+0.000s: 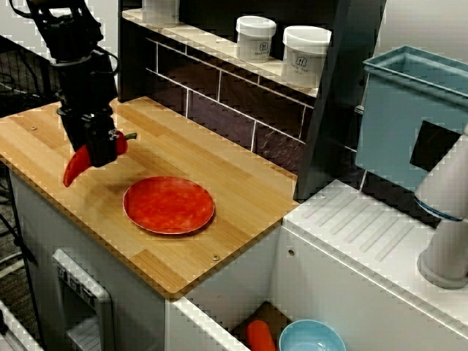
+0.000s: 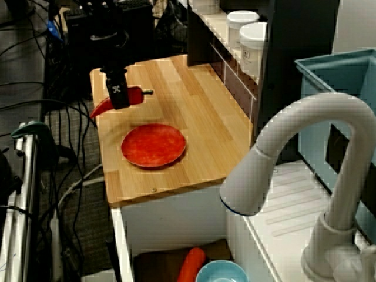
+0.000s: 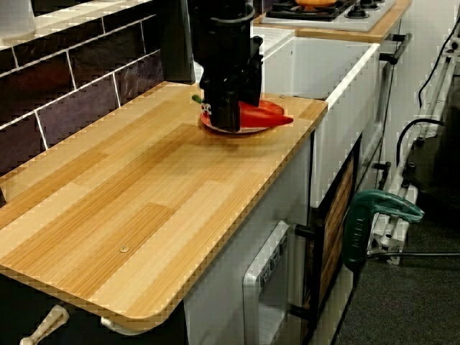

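My black gripper (image 1: 99, 144) is shut on a red chili pepper (image 1: 74, 169), which hangs a little above the wooden counter (image 1: 219, 164). The pepper's pointed tip droops to the left and its green stem pokes out on the right. A round red plate (image 1: 168, 205) lies flat on the counter just right of and in front of the gripper. In the view over the faucet, the gripper (image 2: 119, 96) and pepper (image 2: 100, 109) sit up-left of the plate (image 2: 154, 145). Looking along the counter, the gripper (image 3: 226, 115) stands in front of the plate (image 3: 248, 131), and the pepper (image 3: 269, 117) sticks out to the right.
Two white jars (image 1: 256, 36) (image 1: 306, 46) stand on the tiled ledge behind the counter. A blue bin (image 1: 417, 110) and a grey faucet (image 2: 294, 147) are at the right by the white drainboard (image 1: 365, 234). Below, a blue bowl (image 1: 312, 338) lies beside an orange item (image 1: 259, 335).
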